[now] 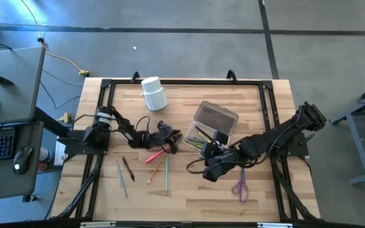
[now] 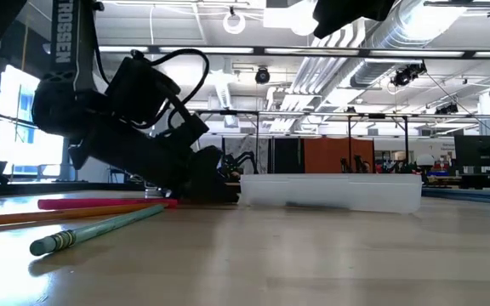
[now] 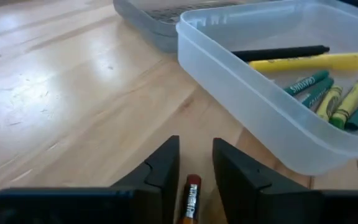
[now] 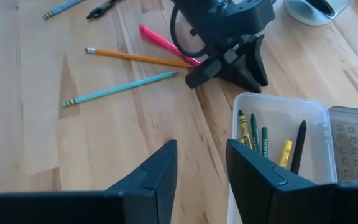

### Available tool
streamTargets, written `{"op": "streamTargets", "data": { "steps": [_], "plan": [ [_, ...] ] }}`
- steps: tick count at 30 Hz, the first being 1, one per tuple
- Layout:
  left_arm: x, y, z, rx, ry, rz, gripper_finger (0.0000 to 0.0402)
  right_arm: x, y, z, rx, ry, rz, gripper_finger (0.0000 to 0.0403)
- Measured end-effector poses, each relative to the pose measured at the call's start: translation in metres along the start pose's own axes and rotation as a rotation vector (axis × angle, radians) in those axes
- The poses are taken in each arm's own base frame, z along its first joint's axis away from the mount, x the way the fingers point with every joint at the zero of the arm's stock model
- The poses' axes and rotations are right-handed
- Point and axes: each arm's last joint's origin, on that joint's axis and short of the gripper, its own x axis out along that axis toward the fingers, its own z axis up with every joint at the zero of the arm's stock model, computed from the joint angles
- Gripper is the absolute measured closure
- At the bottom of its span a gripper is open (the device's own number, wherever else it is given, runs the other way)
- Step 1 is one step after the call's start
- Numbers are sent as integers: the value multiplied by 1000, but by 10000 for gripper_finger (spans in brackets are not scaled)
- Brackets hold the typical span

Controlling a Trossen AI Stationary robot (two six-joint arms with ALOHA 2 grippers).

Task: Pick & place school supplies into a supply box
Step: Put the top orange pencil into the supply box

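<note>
Left claw (image 3: 194,171): fingers parted around a crayon lying on the counter (image 3: 73,93), just beside the supply box (image 3: 241,87). Right claw (image 4: 201,168): spread, empty, near the box. Risk: the crayon rolls away if the fingers close off-centre.

Box (image 1: 198,136) sits mid-worktop (image 1: 189,190), crayons (image 3: 328,99) in it; pencils (image 1: 157,166) lie left of it, scissors (image 1: 241,188) right, cup (image 1: 154,93) behind.

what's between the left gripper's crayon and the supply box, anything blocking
Nothing visible. The left gripper straddles the end of the crayon, and only bare table lies between it and the near wall of the supply box. The right gripper hovers beside the box, not in the path.
</note>
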Motion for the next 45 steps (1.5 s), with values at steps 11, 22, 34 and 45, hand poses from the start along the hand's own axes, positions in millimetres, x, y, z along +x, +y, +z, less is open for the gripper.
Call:
{"op": "streamTargets", "data": {
  "steps": [11, 22, 34, 45],
  "plan": [
    [-3, -1, 2, -27, 58, -68, 357, 0, 0, 0, 0, 0, 0, 281],
    [-22, -17, 52, 59, 125, -147, 370, 0, 0, 0, 0, -1, 0, 281],
    [-45, -26, 105, 46, 54, -205, 370, 0, 1, 0, 0, 1, 8, 281],
    [-29, -62, 161, 238, -57, -452, 370, 0, 0, 1, -3, -7, 4, 281]
  ]
}}
